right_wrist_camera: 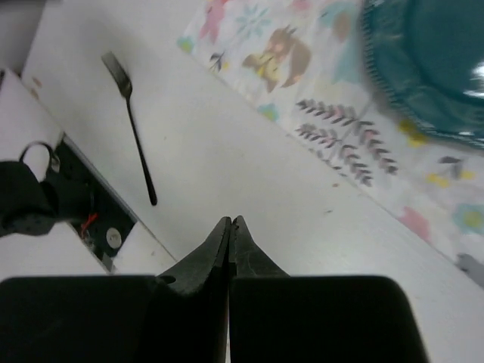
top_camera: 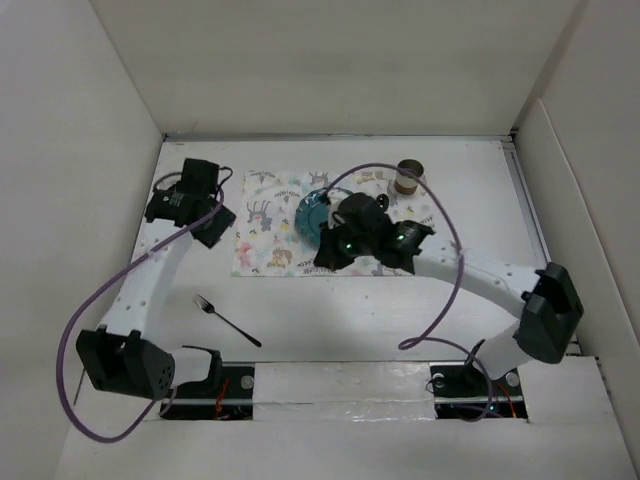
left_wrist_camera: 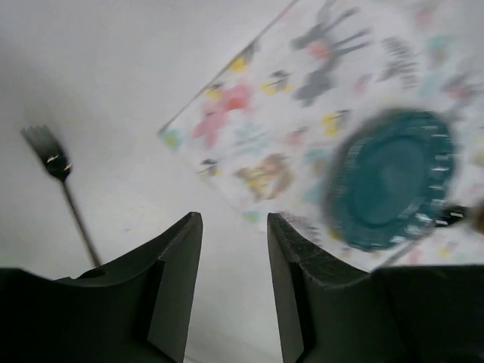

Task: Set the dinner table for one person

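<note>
The top camera looks down from high on the near side of the placemat, taking in the dinner table. The left wrist camera, just left of the placemat, looks down at its near-left corner (blurred). The right wrist camera, close above the placemat, faces near-left. All share placemat, teal plate and fork.

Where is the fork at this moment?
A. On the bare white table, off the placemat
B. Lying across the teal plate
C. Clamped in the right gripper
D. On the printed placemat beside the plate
A: the fork lies flat on the bare dinner table, apart from the placemat and the plate that sits on it.
</note>
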